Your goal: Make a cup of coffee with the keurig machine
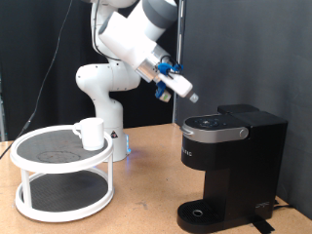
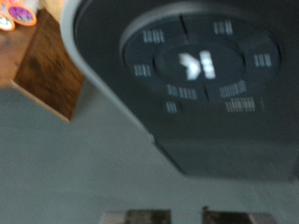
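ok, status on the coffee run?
Pincer hovering above keurig machine, holding nothing visible. Lid down. Cup sits on white two-tier rack, exterior view's left. Nothing in the way.

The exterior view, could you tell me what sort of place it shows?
Probably a robotics lab, not a kitchen: black curtain backdrop, wooden table with keurig machine, cup on a white two-tier stand, claw above the machine.

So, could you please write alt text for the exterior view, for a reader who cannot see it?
A white robot arm holds its gripper in the air just above the closed lid of a black keurig machine at the exterior view's right. At the left, a white cup stands on the top shelf of a white two-tier stand on a wooden table.
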Controlling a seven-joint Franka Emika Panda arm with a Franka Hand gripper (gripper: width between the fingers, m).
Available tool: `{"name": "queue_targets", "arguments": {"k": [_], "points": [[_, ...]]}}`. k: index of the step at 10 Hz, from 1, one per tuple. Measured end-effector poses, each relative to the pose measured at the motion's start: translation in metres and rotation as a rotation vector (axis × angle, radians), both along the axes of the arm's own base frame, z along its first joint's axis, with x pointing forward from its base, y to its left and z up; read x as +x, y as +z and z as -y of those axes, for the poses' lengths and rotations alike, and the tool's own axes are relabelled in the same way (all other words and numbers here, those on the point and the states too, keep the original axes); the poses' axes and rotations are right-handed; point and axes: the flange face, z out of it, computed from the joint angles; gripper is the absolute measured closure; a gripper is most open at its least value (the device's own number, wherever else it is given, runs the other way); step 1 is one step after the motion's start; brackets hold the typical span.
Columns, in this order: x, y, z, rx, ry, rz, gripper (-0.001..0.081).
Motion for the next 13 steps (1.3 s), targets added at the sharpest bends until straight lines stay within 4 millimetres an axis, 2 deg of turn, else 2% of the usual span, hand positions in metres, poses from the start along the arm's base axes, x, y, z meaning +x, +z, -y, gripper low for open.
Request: {"name": "queue_targets", "arguments": {"k": [1,4,6,10,13], "points": [[-0.001,0.01,0.001,0.027,0.018,-0.007,0.0806],[-0.005,-0.002,0.003,0.002,0.012,-0.038,0.0806],[-0.009,-0.013,0.009,-0.004,-0.089,-0.1,0.0806],[-0.023,-0.021,0.028,0.029,-0.435,-0.17,0.0806],[-0.031,-0.022,0.031,0.02,-0.466,-0.177,0.0806]]}}
